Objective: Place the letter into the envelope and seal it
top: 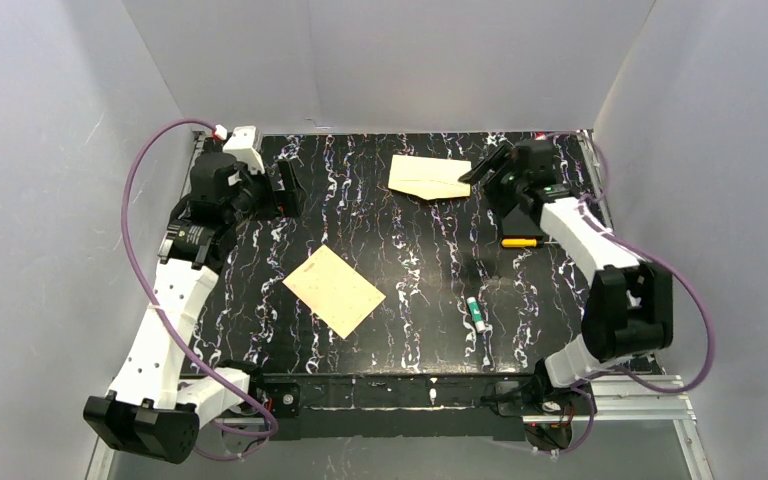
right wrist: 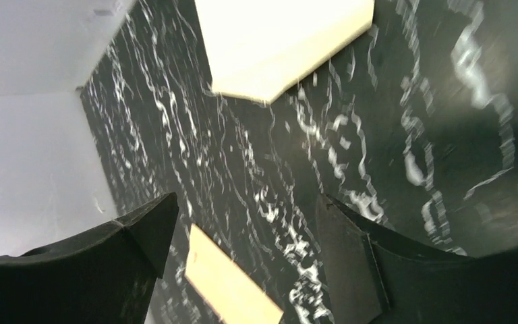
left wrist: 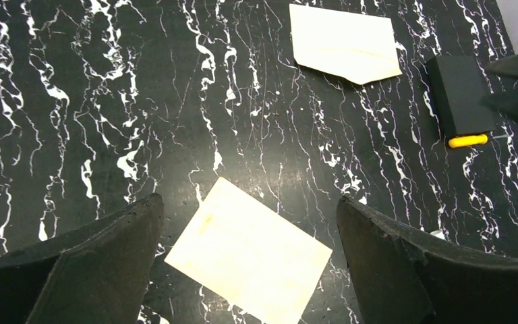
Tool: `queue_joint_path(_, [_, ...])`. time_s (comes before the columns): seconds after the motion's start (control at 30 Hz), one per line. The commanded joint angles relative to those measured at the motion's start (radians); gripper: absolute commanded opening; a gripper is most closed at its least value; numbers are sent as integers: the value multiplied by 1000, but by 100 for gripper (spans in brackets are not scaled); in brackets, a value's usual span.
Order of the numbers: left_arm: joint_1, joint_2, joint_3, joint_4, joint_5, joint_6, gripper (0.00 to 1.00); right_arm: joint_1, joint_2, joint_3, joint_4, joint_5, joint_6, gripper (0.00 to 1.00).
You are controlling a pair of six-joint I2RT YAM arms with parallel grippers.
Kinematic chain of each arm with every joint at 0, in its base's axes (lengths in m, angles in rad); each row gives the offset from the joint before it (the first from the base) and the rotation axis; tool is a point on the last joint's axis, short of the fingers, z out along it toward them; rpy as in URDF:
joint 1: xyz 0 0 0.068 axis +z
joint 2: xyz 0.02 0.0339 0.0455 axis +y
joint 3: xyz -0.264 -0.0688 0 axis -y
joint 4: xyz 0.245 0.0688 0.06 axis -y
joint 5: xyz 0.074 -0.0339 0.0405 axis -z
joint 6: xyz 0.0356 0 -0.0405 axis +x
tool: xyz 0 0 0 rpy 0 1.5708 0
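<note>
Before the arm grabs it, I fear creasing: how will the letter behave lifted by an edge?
The letter is a thin sheet: probably light and apt to droop. Flush on the table, its edge looks hard to pinch.

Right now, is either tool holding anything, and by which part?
Nothing is held. The left tool and the right tool are both open and empty; the letter and the envelope lie ungripped.

Black tabletop (top: 430,260) w/ white marble-like veins, slight sheen. Boxed in on 3 sides by plain pale-grey panels: left wall (top: 40,150), far wall (top: 390,60), right wall (top: 720,130), joined at far corners. Soft, even light. Alum. rail (top: 630,408) at near-right edge.
</note>
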Motion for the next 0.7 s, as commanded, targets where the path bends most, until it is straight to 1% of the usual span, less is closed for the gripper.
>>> queue_joint_path(0.0, [-2,-2,18,25,49,-33,98,92,56,-94,272,-86,272,83])
queue_joint_path(0.07, [-2,0,15,34,57,-50,98,139,95,-88,285,-47,307,82])
queue_joint_path(0.1, [-2,3,10,36,50,-58,98,155,117,-76,282,-37,325,80])
queue_joint_path(0.2, [-2,6,2,16,-17,-81,98,193,202,-29,276,-54,339,74])
queue_joint_path(0.23, [-2,7,0,-6,-51,-93,98,204,226,-5,266,-67,322,73])
queue_joint_path(0.3, [-2,15,0,-57,-129,-119,98,233,269,41,212,-89,232,74])
queue_joint_path(0.37, [-2,36,2,-122,-144,-144,98,252,300,64,190,-132,120,74])
queue_joint_path(0.43, [-2,57,-16,-180,-111,-176,98,265,320,69,172,-193,-19,76])
queue_joint_path(0.47, [-2,65,-36,-198,-65,-191,98,270,328,68,158,-218,-82,76])
queue_joint_path(0.57, [-2,84,-127,-220,24,-248,94,289,353,59,122,-292,-195,77])
queue_joint_path(0.6, [-1,95,-160,-222,53,-266,90,296,364,57,119,-312,-205,77])
queue_joint_path(0.67, [-2,147,-217,-246,97,-299,80,313,395,66,99,-361,-200,77])
